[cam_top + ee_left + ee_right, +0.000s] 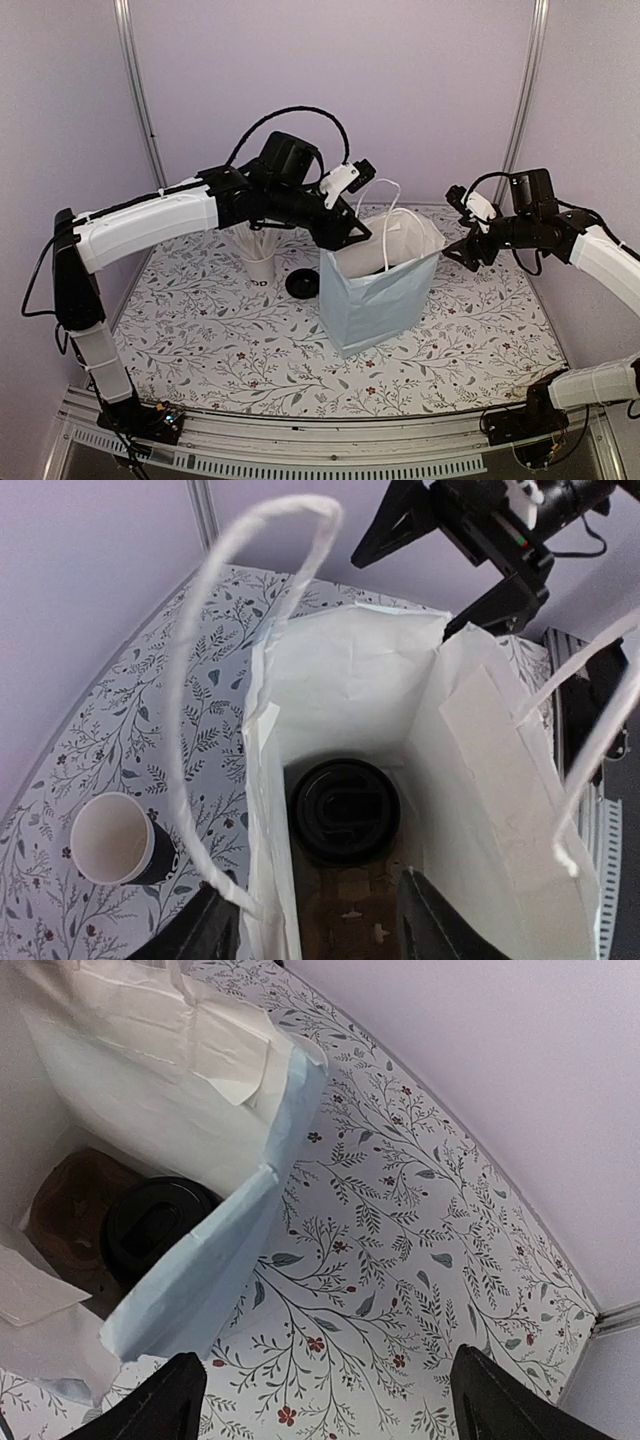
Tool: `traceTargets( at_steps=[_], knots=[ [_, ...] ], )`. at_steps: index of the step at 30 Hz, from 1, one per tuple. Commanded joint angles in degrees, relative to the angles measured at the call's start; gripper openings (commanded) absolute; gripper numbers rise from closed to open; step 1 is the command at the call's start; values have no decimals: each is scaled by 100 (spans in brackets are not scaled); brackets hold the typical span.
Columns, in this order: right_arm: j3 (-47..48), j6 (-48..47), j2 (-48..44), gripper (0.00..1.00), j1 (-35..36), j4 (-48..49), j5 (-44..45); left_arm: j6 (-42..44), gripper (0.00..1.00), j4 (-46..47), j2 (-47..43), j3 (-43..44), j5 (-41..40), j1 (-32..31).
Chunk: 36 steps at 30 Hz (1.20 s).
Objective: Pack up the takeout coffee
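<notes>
The pale blue bag [375, 295] stands open in the middle of the table. In a brown cup carrier inside it sits one black takeout coffee cup [345, 810] with a black lid on, also visible in the right wrist view [150, 1225]. A second black cup with a cream inside [112, 838] stands open and empty on the table outside the bag. My left gripper [315, 930] hovers over the bag's mouth [355, 238], open with nothing between its fingers. My right gripper [330, 1410] is open and empty just right of the bag [462, 250].
A white cup of straws [260, 258] and a flat black lid [302, 284] sit left of the bag. The bag's white string handles [200, 680] arc up around my left gripper. Walls close in behind and on both sides.
</notes>
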Motion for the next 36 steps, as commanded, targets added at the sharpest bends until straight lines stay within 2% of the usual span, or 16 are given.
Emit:
traceTargets(
  at_steps=[1,5,9,11,13,18,22,26,36],
  knots=[
    [-114,116,42,88,-206,518,239,-50,59,-37,-163,172,-387,40],
    [-135,261,-41,89,-944,966,-71,-227,63,-139,-877,-45,-1271,39],
    [-305,672,105,92,-1675,1431,-625,-711,64,-48,-1807,-737,-2400,43],
    [-444,577,194,92,-1738,1535,-358,-1045,67,-86,-2203,-1186,-2977,129],
    [-735,425,147,92,-1740,1848,143,-1468,65,-232,-2486,-1541,-3302,373],
    [-1102,340,-9,92,-1743,2004,165,-2350,65,-213,-2929,-2493,-2615,1198],
    [-1145,265,30,92,-1738,2016,60,-2743,67,49,-3024,-2958,-2351,1401],
    [-1197,240,50,91,-1743,2017,-58,-2861,64,93,-2886,-2983,-2299,1617],
    [-1238,220,28,91,-1741,1976,-256,-2740,48,168,-2299,-2716,-1907,1880]
  ],
)
